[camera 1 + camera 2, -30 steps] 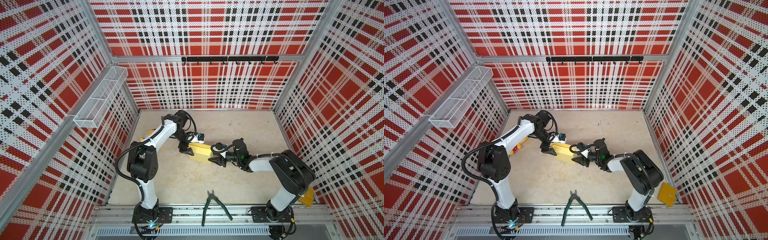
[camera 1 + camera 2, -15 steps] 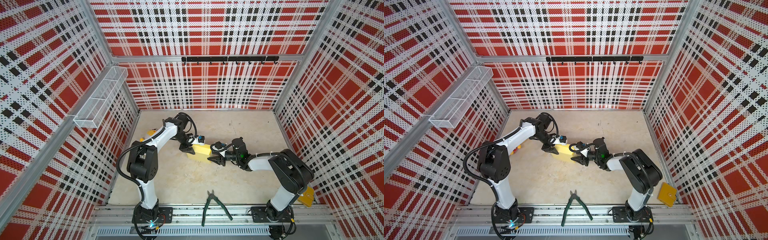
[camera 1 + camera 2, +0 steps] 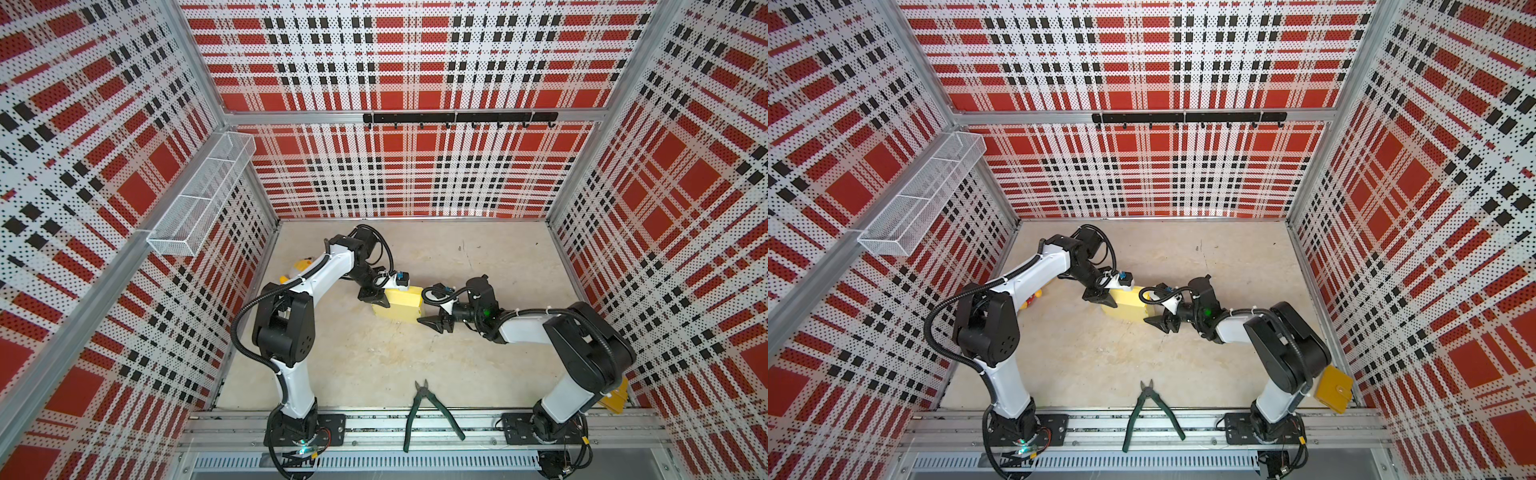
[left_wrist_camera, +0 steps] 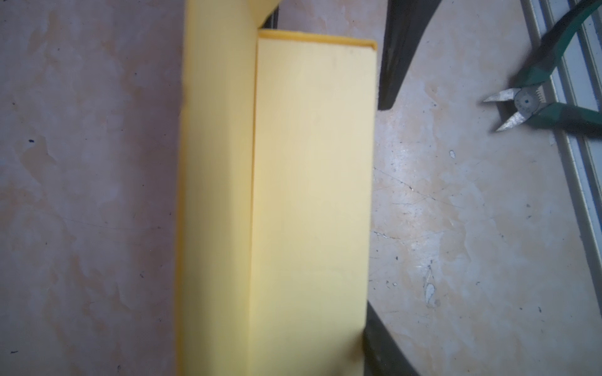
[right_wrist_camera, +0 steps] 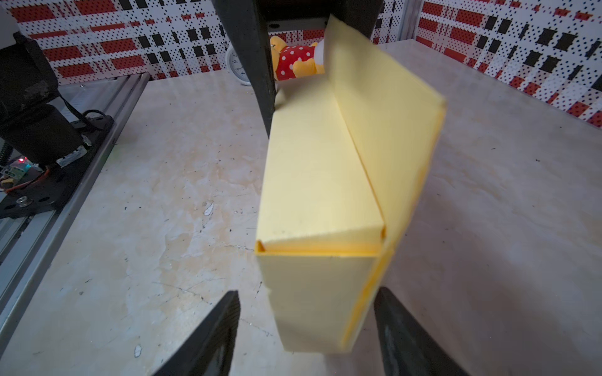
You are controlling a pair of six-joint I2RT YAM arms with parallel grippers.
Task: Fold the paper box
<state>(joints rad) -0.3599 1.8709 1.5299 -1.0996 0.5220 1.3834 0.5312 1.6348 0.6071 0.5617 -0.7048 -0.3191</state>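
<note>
Right wrist view: we found the paper box (image 5: 312, 182) walled up, lid (image 5: 391, 123) unshut; left jaws clamped it, right jaws wide around it.

The paper box (image 3: 398, 308) is held up over mid-table, between the left gripper (image 3: 380, 296) and the right gripper (image 3: 428, 313). Cutters (image 3: 423, 392) are lying before it, across the front rail (image 3: 374, 424) — a plush toy (image 3: 302, 265), seemingly, is lying left of the left arm (image 3: 328, 270).
</note>
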